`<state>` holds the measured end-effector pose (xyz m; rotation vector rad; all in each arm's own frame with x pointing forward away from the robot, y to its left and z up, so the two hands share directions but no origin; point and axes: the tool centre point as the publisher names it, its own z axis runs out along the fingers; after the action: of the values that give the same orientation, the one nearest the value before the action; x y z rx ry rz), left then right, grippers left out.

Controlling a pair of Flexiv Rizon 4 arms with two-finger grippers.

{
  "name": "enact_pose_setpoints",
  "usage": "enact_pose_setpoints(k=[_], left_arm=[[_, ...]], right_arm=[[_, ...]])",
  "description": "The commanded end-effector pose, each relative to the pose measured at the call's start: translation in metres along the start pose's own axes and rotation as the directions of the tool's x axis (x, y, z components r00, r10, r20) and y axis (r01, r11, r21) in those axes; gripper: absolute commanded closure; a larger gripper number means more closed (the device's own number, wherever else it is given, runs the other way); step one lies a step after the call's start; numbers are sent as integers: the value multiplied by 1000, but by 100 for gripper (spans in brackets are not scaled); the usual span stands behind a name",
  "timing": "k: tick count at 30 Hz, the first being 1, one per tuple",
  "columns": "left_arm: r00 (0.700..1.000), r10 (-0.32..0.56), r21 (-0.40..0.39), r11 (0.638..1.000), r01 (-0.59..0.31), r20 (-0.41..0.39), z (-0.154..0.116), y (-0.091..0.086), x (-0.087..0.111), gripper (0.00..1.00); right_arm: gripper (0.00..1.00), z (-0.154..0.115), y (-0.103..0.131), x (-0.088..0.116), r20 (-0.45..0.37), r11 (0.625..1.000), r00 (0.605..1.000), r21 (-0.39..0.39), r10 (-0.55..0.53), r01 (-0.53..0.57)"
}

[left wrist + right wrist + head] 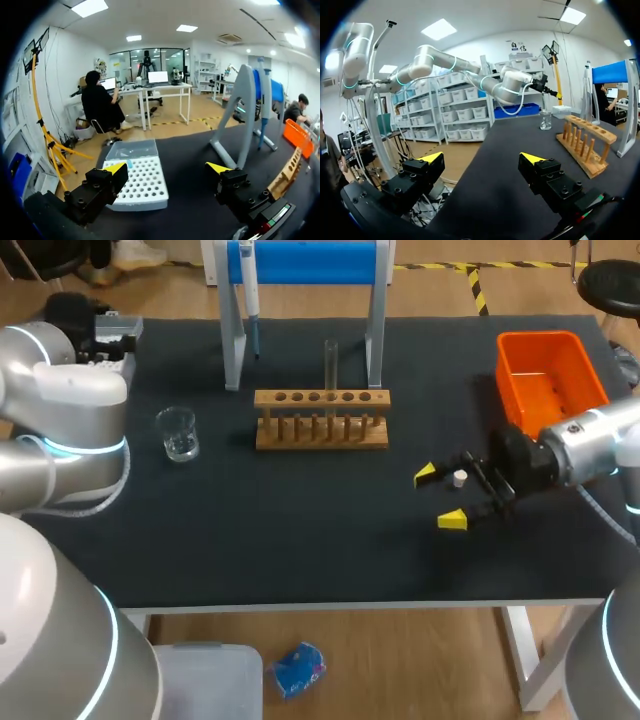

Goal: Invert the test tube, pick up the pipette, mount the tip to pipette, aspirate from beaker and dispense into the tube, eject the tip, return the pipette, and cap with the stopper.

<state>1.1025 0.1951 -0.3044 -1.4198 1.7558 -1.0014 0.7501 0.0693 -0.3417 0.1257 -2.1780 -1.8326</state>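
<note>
your one test tube [330, 362] stands upright, long axis vertical, in the wooden rack [320, 430] at upper centre. one pipette [250, 295] hangs tip-down on the blue stand [310, 260]. one beaker [178, 433] sits left. the right tool [439, 497] is released, with one white stopper [459, 478] on the table below it. the left tool [167, 167] is released.

Black table top [300, 550], matte. Wooden rack [321, 420] toward the far middle: row of round holes along the top bar, row of upright pegs along the front. Just behind it, grey two-legged stand [310, 262] with blue crossbar, legs near the rack's two ends. Orange bin [540, 338] at the far right edge, open-topped, well apart from the rack.
</note>
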Motion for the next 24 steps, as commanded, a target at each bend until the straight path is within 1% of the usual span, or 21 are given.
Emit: enact_pose_setpoints(k=[1,2,4,6,11,13,15,24], left_arm=[[1000,15,-41,999,-15,7,18,2,-9,0],[999,34,-49,998,-33,17,21,4,-12,0],[1000,28,-53,998,-27,14,25,6,-16,0],[999,44,-60,997,-42,26,29,7,-20,0],[998,46,-65,997,-43,45,36,8,-28,0],[996,54,-64,997,-49,69,39,9,-33,0],[994,40,-70,997,-34,99,40,10,-37,0],[994,40,-70,997,-34,99,40,10,-37,0]], right_arm=[[0,4,-8,0,-1,1000,1000,-7,9,-9],[0,5,-9,0,1,1000,1000,-7,15,-15],[0,7,-13,1,14,999,999,-10,32,-32],[0,10,-16,3,5,1000,1000,-8,27,-27],[0,10,-16,3,5,1000,1000,-8,27,-27],[0,10,-16,3,5,1000,1000,-8,27,-27],[0,10,-16,3,5,1000,1000,-8,27,-27],[0,10,-16,3,5,1000,1000,-8,27,-27]])
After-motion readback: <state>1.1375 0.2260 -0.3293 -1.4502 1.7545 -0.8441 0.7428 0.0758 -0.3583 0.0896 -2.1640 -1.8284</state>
